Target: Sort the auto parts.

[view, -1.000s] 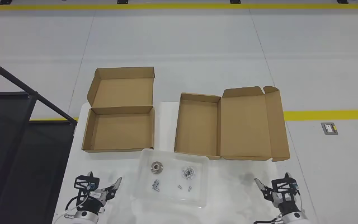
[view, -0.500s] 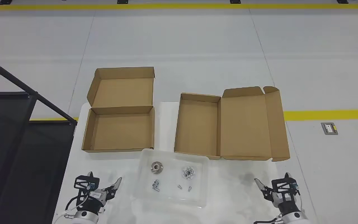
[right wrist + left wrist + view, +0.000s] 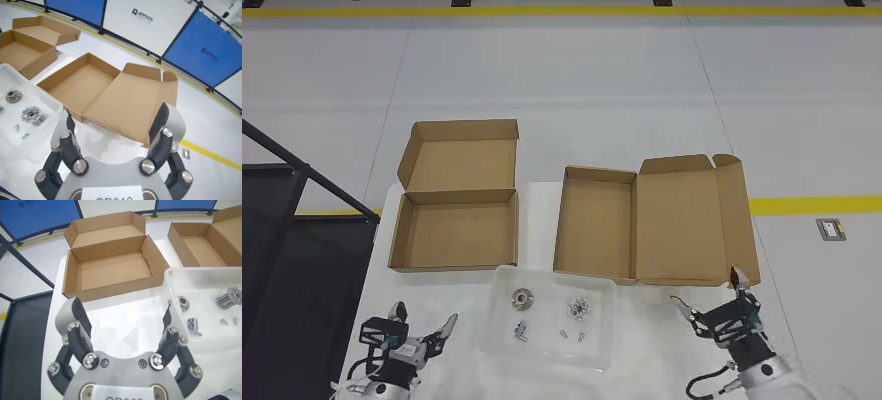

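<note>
A clear plastic tray (image 3: 504, 330) at the table's front middle holds several metal parts: a round flanged hub (image 3: 522, 296), a ribbed cylinder (image 3: 576, 308), a small block (image 3: 519, 332) and loose screws (image 3: 572, 335). Two open cardboard boxes stand behind it, one at the left (image 3: 454, 232) and one at the right (image 3: 594, 232). My left gripper (image 3: 422, 325) is open, empty, left of the tray near the front edge; its wrist view shows the tray rim (image 3: 171, 283) beside one fingertip. My right gripper (image 3: 708, 296) is open and empty, right of the tray, in front of the right box's flap (image 3: 682, 225).
A black frame and dark panel (image 3: 292, 280) stand off the table's left side. The right box's lid lies flat toward the table's right edge. Bare white tabletop lies between the tray and each gripper.
The right gripper has moved up-table and slightly left, toward the right box's flap. The left gripper has shifted slightly left and toward the front edge. Parts and boxes have not moved.
</note>
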Available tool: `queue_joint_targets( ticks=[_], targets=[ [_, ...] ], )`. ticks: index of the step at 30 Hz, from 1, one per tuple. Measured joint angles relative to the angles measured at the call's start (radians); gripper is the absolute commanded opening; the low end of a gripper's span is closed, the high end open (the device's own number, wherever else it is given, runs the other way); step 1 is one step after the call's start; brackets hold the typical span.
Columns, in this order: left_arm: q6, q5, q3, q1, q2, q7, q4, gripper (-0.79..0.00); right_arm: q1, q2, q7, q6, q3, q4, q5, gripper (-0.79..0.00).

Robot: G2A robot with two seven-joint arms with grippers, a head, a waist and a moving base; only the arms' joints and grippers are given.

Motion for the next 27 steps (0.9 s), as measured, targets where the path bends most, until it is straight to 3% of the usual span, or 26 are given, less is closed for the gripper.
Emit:
queue_joint_targets(
  ticks=[6, 13, 24, 27],
  targets=[
    [-0.008, -0.026, -0.046, 0.04, -0.002, 0.057, -0.007, 0.0, 0.096, 0.002, 0.115, -0.128, -0.097, -0.057, -0.069, 0.0],
    [0.01, -0.057, -0.071, 0.054, -0.006, 0.064, 0.007, 0.0, 0.223, -0.006, 0.342, -0.242, -0.237, -0.019, -0.057, 0.0],
    [0.01, -0.056, -0.071, 0.054, -0.006, 0.064, 0.007, 0.0, 0.218, -0.006, 0.321, -0.24, -0.233, -0.02, -0.058, 0.0],
    [0.01, -0.056, -0.071, 0.054, -0.006, 0.064, 0.007, 0.0, 0.24, -0.005, 0.305, -0.287, -0.274, -0.014, -0.088, 0.0]
  ],
)
